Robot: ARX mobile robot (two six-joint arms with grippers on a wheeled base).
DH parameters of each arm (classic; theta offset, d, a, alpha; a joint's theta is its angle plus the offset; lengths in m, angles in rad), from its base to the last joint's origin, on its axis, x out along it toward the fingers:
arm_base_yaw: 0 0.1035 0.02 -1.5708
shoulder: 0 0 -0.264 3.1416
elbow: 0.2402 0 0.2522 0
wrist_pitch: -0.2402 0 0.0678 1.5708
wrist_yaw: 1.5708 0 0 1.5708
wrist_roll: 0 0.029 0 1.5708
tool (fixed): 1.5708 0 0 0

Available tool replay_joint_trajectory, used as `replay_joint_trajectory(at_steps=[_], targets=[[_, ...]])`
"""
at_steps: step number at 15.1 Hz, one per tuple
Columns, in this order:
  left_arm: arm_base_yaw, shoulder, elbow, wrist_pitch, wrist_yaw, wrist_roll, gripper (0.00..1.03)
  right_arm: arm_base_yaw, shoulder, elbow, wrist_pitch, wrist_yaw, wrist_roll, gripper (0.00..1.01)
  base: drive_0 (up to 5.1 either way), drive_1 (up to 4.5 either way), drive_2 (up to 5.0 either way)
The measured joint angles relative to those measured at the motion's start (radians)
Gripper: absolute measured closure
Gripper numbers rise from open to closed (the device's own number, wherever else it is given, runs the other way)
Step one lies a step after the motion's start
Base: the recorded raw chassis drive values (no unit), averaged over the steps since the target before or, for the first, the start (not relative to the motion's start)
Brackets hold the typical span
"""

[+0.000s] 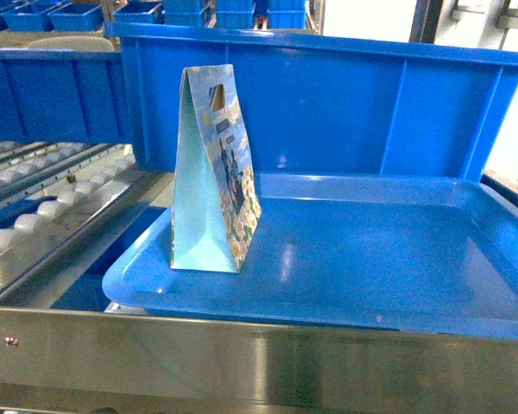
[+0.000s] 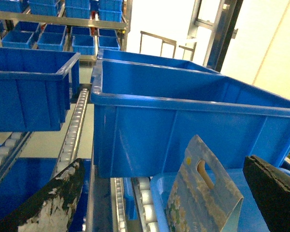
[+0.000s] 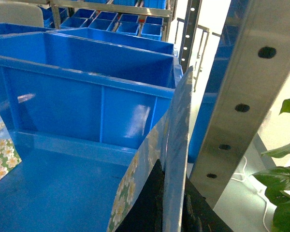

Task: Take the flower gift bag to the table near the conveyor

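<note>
A flower gift bag (image 1: 214,177) stands upright on the left of a blue tray (image 1: 371,259), beside the conveyor (image 1: 60,203) rollers. Neither gripper shows in the head view. In the left wrist view my left gripper (image 2: 159,205) is open, its fingers (image 2: 48,203) spread wide, with the top of that flower gift bag (image 2: 203,193) ahead between them, untouched. In the right wrist view my right gripper (image 3: 171,198) is shut on the edge of another flower gift bag (image 3: 176,130), held upright over the tray (image 3: 53,188). The table is out of view.
A large blue bin (image 1: 345,103) stands directly behind the tray. More blue bins (image 2: 29,92) sit on the roller lanes (image 2: 75,125) to the left. A steel upright (image 3: 241,96) rises close on the right, with a green plant (image 3: 285,193) beyond. A steel rail (image 1: 242,362) runs along the front.
</note>
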State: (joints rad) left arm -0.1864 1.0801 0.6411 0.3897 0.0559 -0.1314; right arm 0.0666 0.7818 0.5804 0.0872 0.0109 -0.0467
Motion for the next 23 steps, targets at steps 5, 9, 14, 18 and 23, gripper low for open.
replay_joint_trajectory(at_steps=[5, 9, 14, 18, 23], targets=[[0.000, 0.000, 0.000, 0.000, 0.000, 0.000, 0.05, -0.109, -0.147, -0.066, -0.055, -0.083, 0.001, 0.98, 0.0, 0.00, 0.0], [0.000, 0.000, 0.000, 0.000, 0.000, 0.000, 0.05, -0.120, -0.169, -0.079, -0.058, -0.060, -0.026, 0.98, 0.0, 0.00, 0.0], [-0.118, 0.086, 0.021, 0.040, -0.061, 0.002, 0.05, -0.120, -0.169, -0.079, -0.058, -0.060, -0.026, 0.98, 0.0, 0.00, 0.0], [-0.194, 0.241, 0.129, 0.001, -0.112, -0.001, 0.05, -0.120, -0.169, -0.079, -0.057, -0.060, -0.026, 0.98, 0.0, 0.00, 0.0], [-0.251, 0.413, 0.192, -0.034, -0.165, -0.001, 0.05, -0.120, -0.169, -0.079, -0.057, -0.060, -0.026, 0.98, 0.0, 0.00, 0.0]])
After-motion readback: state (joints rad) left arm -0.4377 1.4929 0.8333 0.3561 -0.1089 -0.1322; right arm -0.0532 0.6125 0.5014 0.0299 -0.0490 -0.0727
